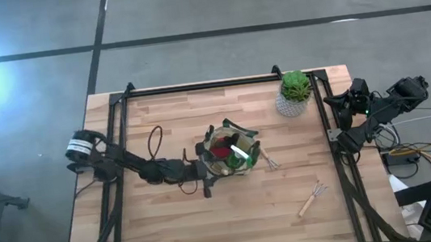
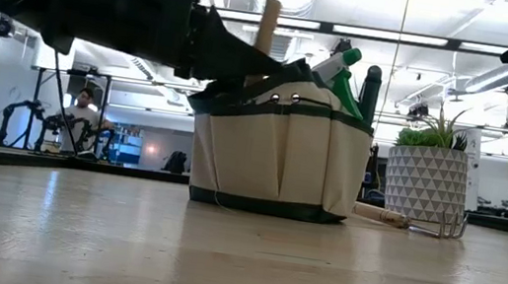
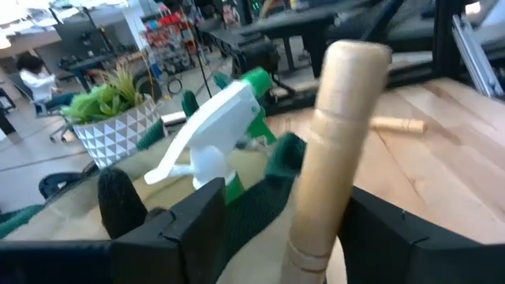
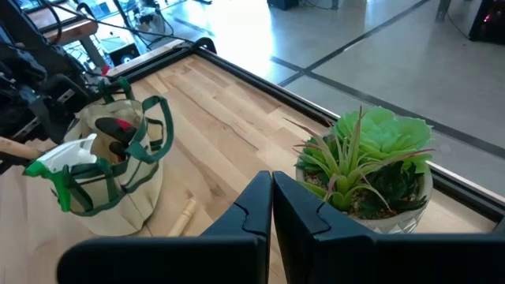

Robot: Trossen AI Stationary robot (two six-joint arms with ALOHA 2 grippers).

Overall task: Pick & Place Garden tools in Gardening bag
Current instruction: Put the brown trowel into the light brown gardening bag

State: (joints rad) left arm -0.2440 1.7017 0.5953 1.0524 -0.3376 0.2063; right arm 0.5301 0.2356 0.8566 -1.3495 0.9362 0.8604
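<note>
Left hand (image 1: 205,169) reaches in from the left side of the table (image 1: 171,232) to the rim of the gardening bag (image 1: 231,153), its fingers (image 3: 181,229) spread on either side of a light wooden tool handle (image 3: 331,150) that stands nearly upright between them; whether the pads press the handle cannot be told. Near the table's centre the beige bag with dark green trim stands upright, already holding a white-and-green spray bottle (image 3: 217,130), a red piece (image 1: 220,146) and dark-handled tools. From table height, the wooden handle, the bottle's green nozzle and a dark green grip rise above the bag's rim. Just right of the bag a small rake (image 1: 270,162) lies flat on the boards, and farther right, nearer the front edge, lies a wooden-handled fork (image 1: 312,198). At the back right stands a green plant in a white patterned pot (image 1: 294,94). Right hand (image 4: 271,207) hangs off the table's right edge beside the plant, fingers pressed together and holding nothing. Beyond the table, people sit at benches in the room
</note>
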